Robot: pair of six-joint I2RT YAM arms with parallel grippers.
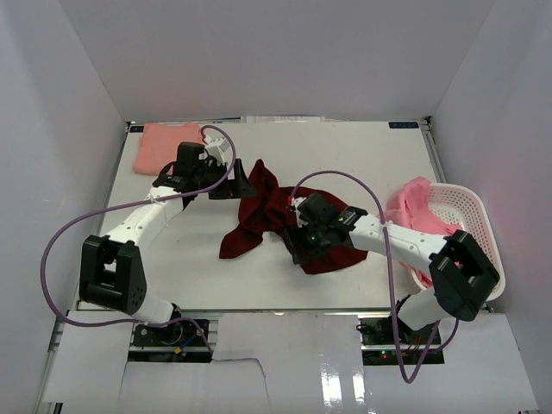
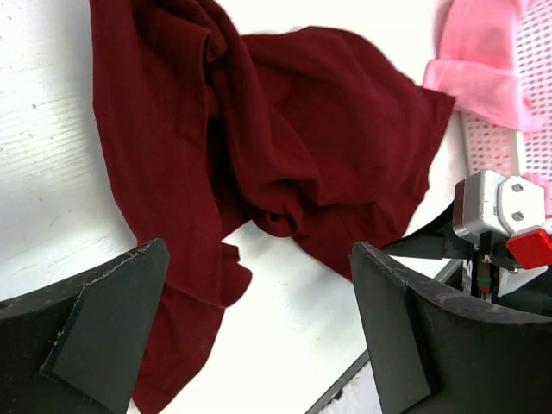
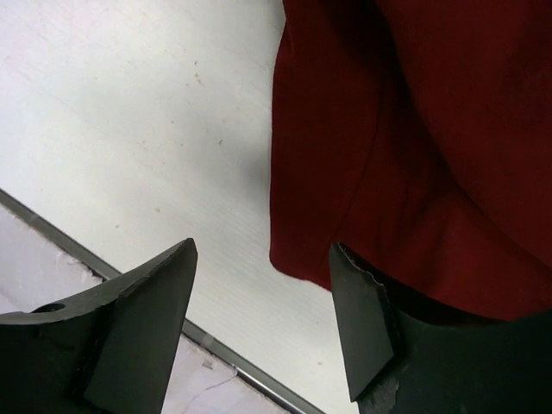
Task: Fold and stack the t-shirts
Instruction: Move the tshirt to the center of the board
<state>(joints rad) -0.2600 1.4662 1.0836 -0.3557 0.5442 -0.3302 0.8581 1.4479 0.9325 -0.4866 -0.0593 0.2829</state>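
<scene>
At one finger of R gripper (image 3: 263,250): maroon t-shirt (image 3: 405,147) hem lying on table (image 3: 129,103); jaws standing apart, nothing pinched. L gripper (image 2: 259,248) gaping wide above same shirt. Risk: pinch catching edge only, cloth slipping out.

maroon t-shirt (image 1: 263,216): crumpled, sprawled at middle of table (image 1: 362,155) | salmon t-shirt (image 1: 164,147): folded flat, far-left corner | pink t-shirt (image 1: 414,205): bunched, draped over basket (image 1: 481,226) rim, right

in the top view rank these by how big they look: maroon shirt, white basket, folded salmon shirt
1. maroon shirt, spread out
2. white basket, partly hidden, so a close call
3. folded salmon shirt, clearly smallest
</scene>
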